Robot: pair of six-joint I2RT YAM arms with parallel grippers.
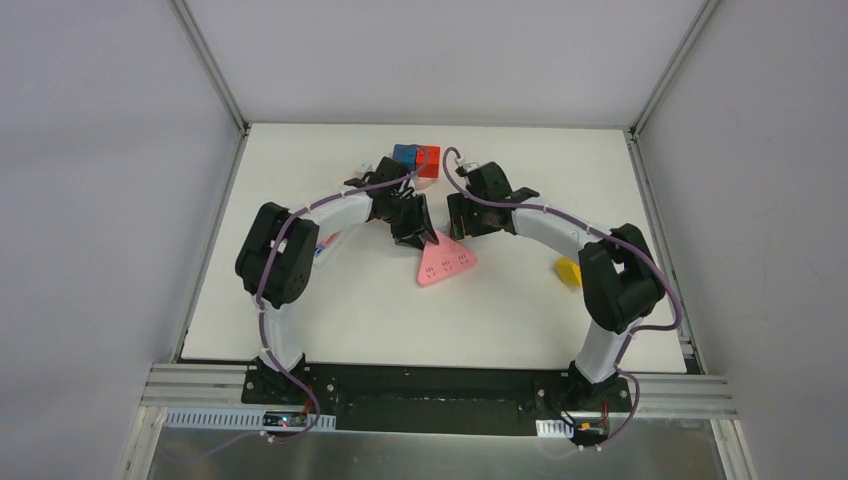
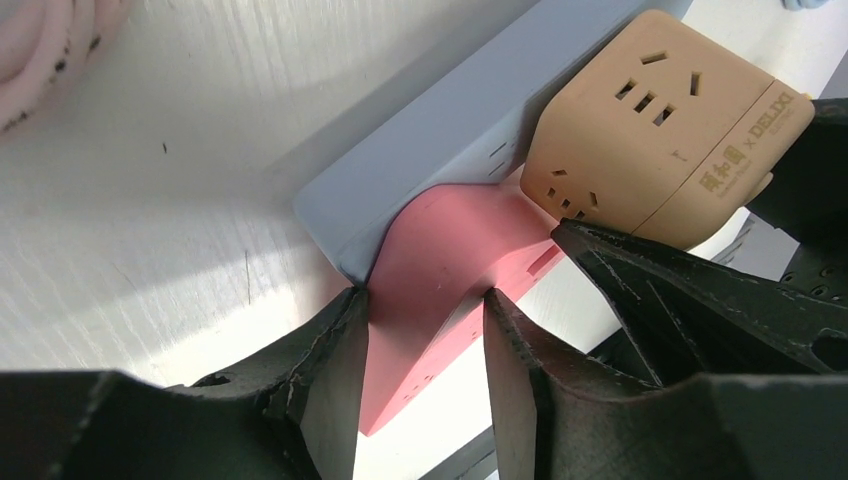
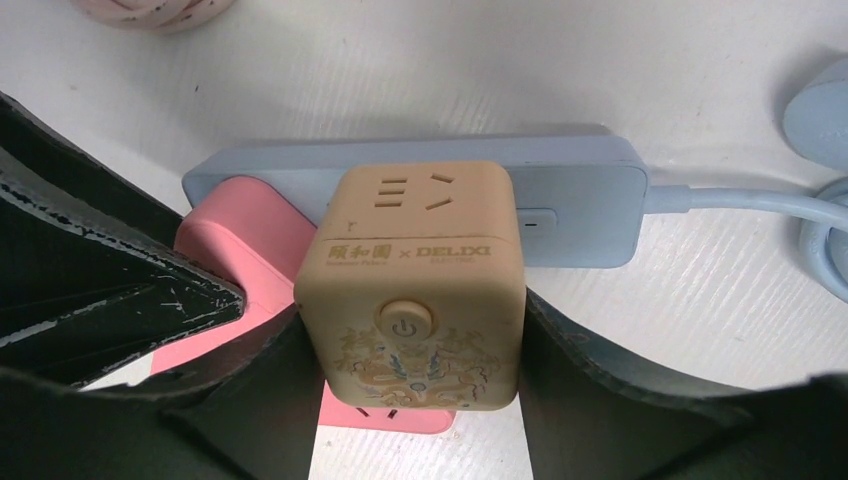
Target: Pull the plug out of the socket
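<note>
The plug is a tan cube (image 3: 415, 270) with a power button and slots on its faces. It sits over a pink triangular socket block (image 1: 446, 262) in mid-table. My right gripper (image 3: 412, 335) is shut on the tan cube (image 2: 655, 125), one finger pressed on each side. My left gripper (image 2: 425, 300) is shut on a corner of the pink socket block (image 2: 440, 260), its fingers (image 2: 335, 360) touching both edges. From above, the left gripper (image 1: 417, 237) and right gripper (image 1: 457, 220) meet at the block's far corner and hide the cube. Whether its pins are seated is hidden.
A grey-blue power strip (image 3: 580, 190) lies just behind the pink block, touching it, and its cable (image 3: 740, 200) runs right. A red cube (image 1: 430, 157) and a blue cube (image 1: 405, 155) stand at the back. A yellow object (image 1: 568, 271) lies at the right.
</note>
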